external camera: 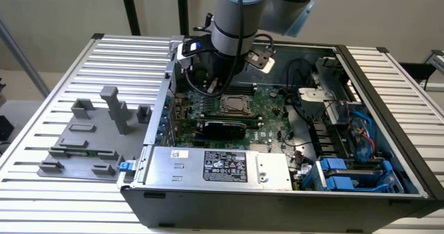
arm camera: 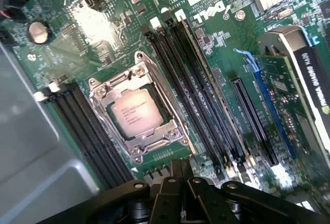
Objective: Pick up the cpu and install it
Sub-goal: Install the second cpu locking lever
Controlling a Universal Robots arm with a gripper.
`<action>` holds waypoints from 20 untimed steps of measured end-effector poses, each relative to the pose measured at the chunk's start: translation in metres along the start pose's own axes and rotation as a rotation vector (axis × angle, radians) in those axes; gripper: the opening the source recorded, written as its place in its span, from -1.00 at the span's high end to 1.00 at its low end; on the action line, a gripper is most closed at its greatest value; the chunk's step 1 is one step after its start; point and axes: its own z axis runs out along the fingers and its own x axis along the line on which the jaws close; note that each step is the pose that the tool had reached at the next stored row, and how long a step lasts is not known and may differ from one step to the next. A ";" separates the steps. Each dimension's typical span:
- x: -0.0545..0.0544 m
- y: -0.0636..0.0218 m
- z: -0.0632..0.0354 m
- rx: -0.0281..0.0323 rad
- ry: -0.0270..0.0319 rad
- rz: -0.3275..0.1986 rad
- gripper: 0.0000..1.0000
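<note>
Clenched and holding nothing, my tool (arm camera: 178,182) hovers just above the motherboard (arm camera: 216,53); I see the cpu (arm camera: 136,113) seated in its socket (arm camera: 139,111) nearby.

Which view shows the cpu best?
The wrist view: the cpu sits in the socket, seen from close above, with print on its silver top. In the exterior view the cpu is a small pale square below the arm.
</note>
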 end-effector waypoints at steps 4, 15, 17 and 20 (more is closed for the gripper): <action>0.003 0.0053 -0.0078 0.0031 -0.0014 0.001 0.79; -0.012 0.0192 -0.0091 0.0053 -0.0028 0.002 0.79; -0.012 0.0198 -0.0056 0.0053 -0.0028 0.002 0.79; -0.014 0.0188 -0.0002 0.0053 -0.0029 0.002 0.79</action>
